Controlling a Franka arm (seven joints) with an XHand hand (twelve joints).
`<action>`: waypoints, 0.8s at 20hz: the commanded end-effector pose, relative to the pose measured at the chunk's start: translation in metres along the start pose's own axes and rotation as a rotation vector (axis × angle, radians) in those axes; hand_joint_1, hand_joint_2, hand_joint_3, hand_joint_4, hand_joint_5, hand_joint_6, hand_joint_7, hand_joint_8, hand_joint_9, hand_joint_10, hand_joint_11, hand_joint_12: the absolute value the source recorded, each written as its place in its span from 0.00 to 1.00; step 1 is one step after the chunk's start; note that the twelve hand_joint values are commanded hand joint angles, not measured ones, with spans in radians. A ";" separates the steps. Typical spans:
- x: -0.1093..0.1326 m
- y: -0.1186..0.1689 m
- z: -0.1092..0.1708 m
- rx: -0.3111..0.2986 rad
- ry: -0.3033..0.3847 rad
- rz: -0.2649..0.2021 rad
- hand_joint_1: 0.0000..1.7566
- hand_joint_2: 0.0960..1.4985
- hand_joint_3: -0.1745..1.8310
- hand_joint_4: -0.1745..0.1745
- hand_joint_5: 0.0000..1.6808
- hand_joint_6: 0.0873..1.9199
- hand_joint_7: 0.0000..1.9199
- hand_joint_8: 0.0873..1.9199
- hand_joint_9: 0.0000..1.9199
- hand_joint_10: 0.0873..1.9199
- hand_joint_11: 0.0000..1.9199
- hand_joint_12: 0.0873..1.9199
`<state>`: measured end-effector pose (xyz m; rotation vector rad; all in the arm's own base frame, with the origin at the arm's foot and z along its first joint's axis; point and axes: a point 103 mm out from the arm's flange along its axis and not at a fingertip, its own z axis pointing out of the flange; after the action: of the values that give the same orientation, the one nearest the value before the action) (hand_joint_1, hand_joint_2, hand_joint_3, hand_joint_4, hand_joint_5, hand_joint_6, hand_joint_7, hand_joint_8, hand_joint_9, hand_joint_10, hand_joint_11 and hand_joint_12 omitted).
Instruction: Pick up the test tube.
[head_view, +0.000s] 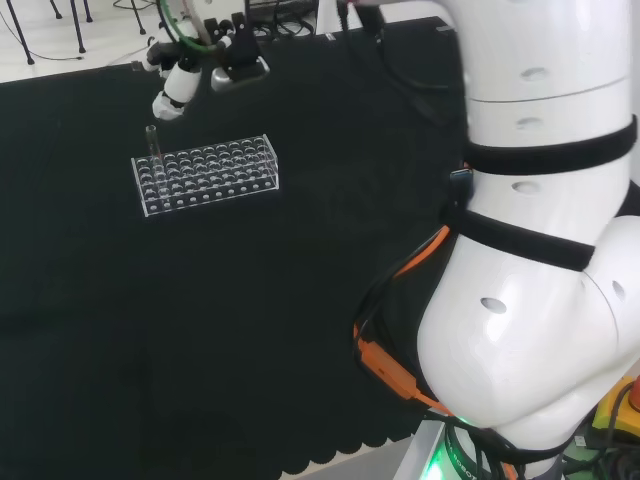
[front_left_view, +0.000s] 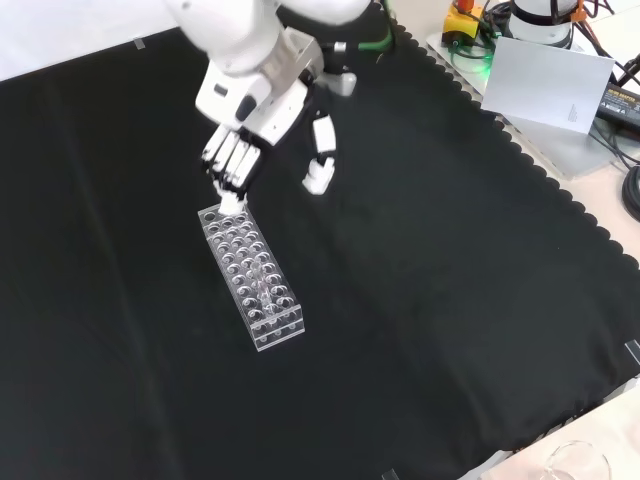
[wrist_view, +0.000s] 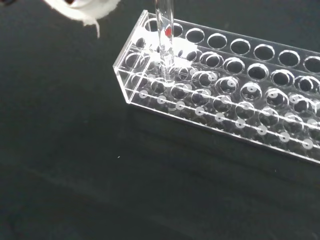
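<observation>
Standing upright in a hole near one end of the clear plastic rack (wrist_view: 225, 95), the slim clear glass test tube (wrist_view: 164, 35) keeps its long axis vertical, its open top rising above the rack (head_view: 205, 172) in the head view, where the tube (head_view: 151, 140) stands near the left end. My black and white hand (front_left_view: 235, 150) hovers just above that end of the rack (front_left_view: 255, 280), fingers (front_left_view: 228, 170) pointing downward and only slightly bent, thumb (front_left_view: 320, 160) spread apart, grasping nothing. The rack's other holes look empty. Black cloth (front_left_view: 450, 300) lies beneath.
</observation>
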<state>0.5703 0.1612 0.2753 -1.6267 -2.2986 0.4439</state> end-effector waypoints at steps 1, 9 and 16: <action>0.004 0.055 0.007 0.067 -0.117 -0.006 0.46 0.42 0.36 0.26 0.15 0.00 0.10 0.38 0.07 0.48 0.00 0.74; -0.002 0.093 0.023 0.134 -0.202 -0.007 0.46 0.42 0.36 0.24 0.16 0.00 0.12 0.40 0.07 0.49 0.00 0.75; 0.001 0.109 0.040 0.153 -0.212 0.001 0.47 0.42 0.37 0.18 0.21 0.00 0.20 0.41 0.12 0.49 0.00 0.79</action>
<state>0.6496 0.1870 0.2154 -1.5963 -2.3519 0.6467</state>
